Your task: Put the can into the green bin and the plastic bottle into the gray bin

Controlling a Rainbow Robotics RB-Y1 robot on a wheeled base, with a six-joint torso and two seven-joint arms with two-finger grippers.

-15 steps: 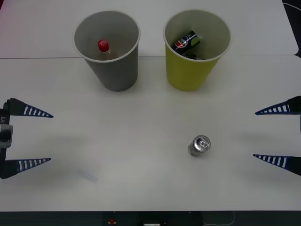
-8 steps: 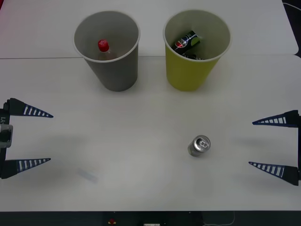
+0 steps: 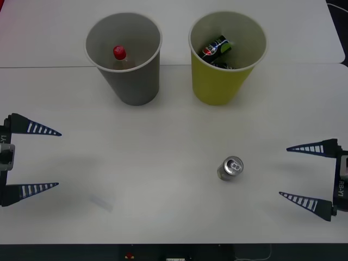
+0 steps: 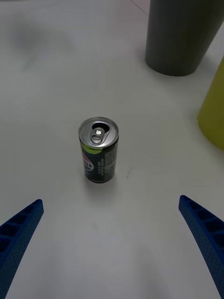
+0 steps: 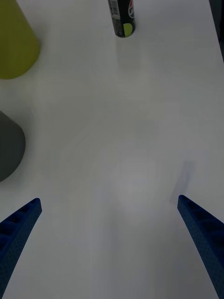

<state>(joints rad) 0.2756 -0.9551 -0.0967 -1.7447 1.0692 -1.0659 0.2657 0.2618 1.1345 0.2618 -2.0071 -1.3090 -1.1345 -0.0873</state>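
White table (image 3: pixel 163 217) carries two bins: the bottle (image 3: pixel 119 53) already sits in the gray bin (image 3: pixel 133 81), and the green bin (image 3: pixel 217 81) beside it holds a dark can. One can (image 3: pixel 230 168) stands upright near the green bin, waiting. Right gripper (image 3: pixel 304 174) faces it, jaws spread; left gripper (image 3: pixel 46 159) idles, jaws spread.

Can (image 4: pixel 98 150): shiny metal top, glossy printed body; table (image 3: pixel 163 212) matt white, smooth.
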